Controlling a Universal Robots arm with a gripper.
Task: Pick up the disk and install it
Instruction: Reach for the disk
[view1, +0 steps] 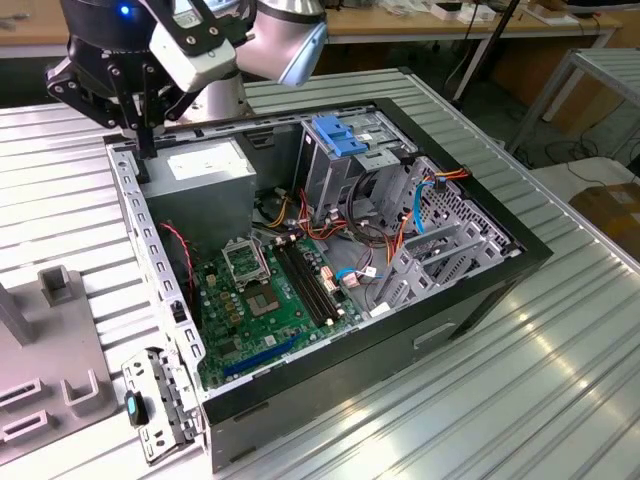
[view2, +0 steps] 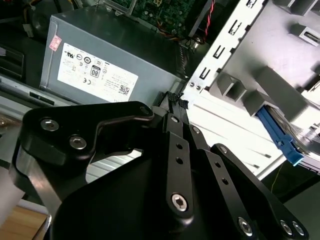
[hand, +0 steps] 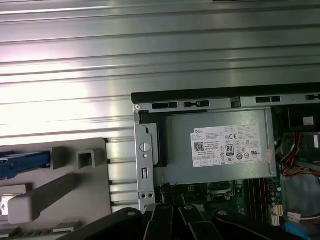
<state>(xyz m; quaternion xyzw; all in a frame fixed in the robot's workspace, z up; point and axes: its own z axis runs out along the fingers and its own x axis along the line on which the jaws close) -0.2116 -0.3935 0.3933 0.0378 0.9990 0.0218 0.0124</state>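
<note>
Ribbed metal table (view1: 560, 380) carries the open computer case (view1: 470, 310), with the grey power supply (view1: 205, 185) in its far corner toward the exterior view's left. My pincer (view1: 147, 140) hangs over the case wall beside that supply, fingers drawn together on nothing. Disk (view2: 277, 132), blue-framed, lies in the grey holder (view2: 275, 90) on the table just outside the case, apart from me.

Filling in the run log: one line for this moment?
pincer: over case edge by power supply | disk: not picked, in grey holder beside case | install: not done
</note>
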